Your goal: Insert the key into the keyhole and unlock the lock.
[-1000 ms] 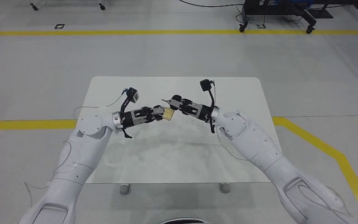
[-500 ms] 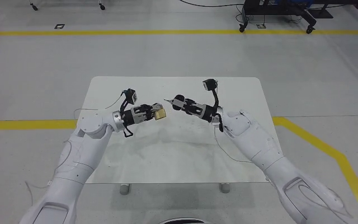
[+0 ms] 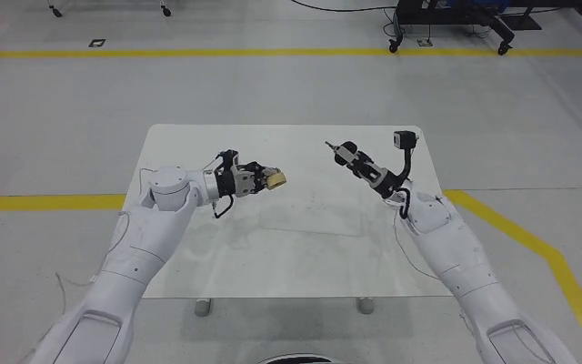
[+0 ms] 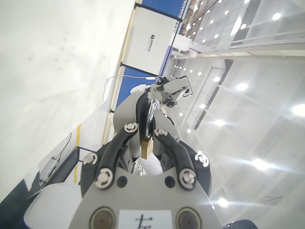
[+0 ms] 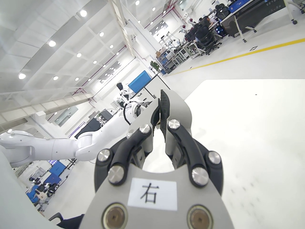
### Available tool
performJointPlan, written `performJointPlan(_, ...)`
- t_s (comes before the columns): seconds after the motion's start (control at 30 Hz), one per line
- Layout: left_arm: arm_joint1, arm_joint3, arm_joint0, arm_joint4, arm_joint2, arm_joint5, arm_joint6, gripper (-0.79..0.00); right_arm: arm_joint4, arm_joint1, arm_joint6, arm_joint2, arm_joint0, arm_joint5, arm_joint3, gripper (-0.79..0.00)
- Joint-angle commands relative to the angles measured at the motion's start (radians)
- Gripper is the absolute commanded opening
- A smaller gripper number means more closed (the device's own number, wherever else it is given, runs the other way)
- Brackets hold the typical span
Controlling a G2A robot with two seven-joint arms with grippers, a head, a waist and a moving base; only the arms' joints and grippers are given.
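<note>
Claws have drawn apart above the desk [image 3: 300,255]: left claw [image 3: 264,178] clamps the brass lock [image 3: 275,179] at mid-frame, right claw [image 3: 338,151], right of centre, pinches the key [image 3: 328,144]. Key withdrawn; whether the lock opened is unclear.

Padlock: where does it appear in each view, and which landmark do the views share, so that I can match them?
Top view: the padlock is over the table's left half, in the left end effector.
Left wrist view: the padlock sits between the fingers of the left end effector, close to the camera.
Right wrist view: the left arm is far off; the padlock there is too small to tell.
Shared landmark: the right end effector.
</note>
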Motion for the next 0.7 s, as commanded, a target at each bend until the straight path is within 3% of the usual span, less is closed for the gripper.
performJointPlan(0.0,0.0,0.0,0.0,0.003,0.002,0.002,-0.001,-0.785,-0.001,0.002,0.001,0.008,-0.008,0.002,-0.008,-0.785)
performJointPlan(0.5,0.0,0.0,0.0,0.003,0.002,0.002,-0.001,-0.785,-0.001,0.002,0.001,0.008,-0.008,0.002,-0.008,-0.785)
performJointPlan(0.6,0.0,0.0,0.0,0.003,0.002,0.002,-0.001,-0.785,-0.114,0.006,0.014,0.014,0.005,0.025,-0.017,-0.785)
performJointPlan(0.67,0.0,0.0,0.0,0.003,0.002,0.002,-0.001,-0.785,-0.189,0.01,0.019,0.02,0.007,-0.02,-0.043,-0.785)
